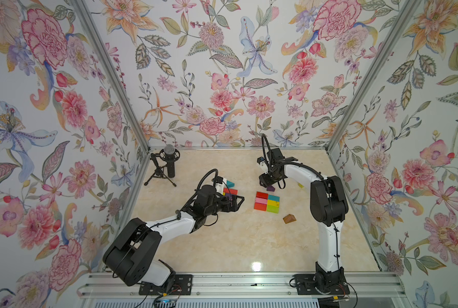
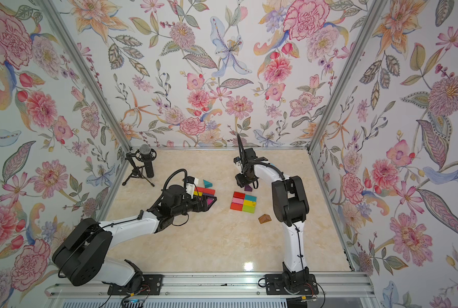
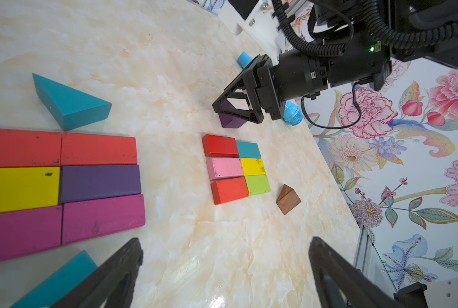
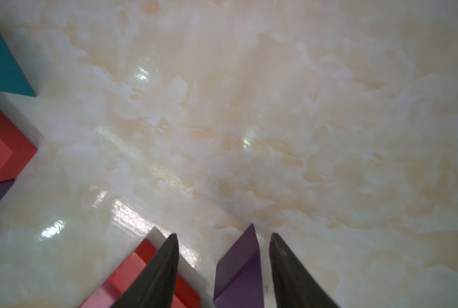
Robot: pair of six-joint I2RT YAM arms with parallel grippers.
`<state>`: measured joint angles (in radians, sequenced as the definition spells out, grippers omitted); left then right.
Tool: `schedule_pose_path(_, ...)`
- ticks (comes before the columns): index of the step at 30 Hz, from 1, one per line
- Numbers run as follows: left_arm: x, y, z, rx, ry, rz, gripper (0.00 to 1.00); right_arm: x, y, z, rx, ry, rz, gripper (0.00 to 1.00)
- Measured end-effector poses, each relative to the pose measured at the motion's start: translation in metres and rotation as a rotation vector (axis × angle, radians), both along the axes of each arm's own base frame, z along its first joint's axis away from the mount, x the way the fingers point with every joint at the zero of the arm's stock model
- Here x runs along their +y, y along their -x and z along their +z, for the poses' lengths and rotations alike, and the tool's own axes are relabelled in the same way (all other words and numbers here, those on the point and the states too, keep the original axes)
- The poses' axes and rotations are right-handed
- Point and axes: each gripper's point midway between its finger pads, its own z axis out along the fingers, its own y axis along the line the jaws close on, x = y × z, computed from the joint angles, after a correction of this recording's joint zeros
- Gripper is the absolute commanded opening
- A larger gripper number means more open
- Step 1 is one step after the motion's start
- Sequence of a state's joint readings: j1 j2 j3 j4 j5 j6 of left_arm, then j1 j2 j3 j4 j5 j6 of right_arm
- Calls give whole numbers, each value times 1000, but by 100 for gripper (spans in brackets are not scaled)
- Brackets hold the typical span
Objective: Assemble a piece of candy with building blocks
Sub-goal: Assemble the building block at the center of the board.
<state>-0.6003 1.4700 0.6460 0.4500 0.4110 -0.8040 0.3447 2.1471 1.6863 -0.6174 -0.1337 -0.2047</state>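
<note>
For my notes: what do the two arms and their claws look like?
The left arm and right arm have white link shells, black joint housings and black ribbed cable hoses at the wrist. The left claw and right claw are black with triangular open-frame fingers. A green light glows on the right wrist.

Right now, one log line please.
left hand: open, empty | right hand: open around purple wedge | purple wedge: on table beside red brick

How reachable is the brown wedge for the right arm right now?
Probably yes: the brown wedge lies alone on the table near that arm; the right claw only straddles the purple wedge, jaws open.
</note>
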Motion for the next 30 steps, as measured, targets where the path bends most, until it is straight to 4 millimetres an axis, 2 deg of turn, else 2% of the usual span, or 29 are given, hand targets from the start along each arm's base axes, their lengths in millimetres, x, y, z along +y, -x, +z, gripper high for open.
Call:
schedule_pose_path(5, 0, 0, 0, 0, 0, 0, 98, -11, -19, 18, -15, -56, -84, 51)
schedule_pose_path(10, 0, 0, 0, 0, 0, 0, 99, -24, -23, 17, 9, -76, -140, 52)
schedule_pose_path(14, 0, 0, 0, 0, 0, 0, 98, -17, -16, 3, 65, -91, -131, 49)
schedule_pose_path(20, 0, 0, 0, 0, 0, 0, 98, -4, -4, -20, 146, -100, -116, 37)
schedule_pose_path(30, 0, 0, 0, 0, 0, 0, 98, 5, 2, -20, 166, -107, -98, 37)
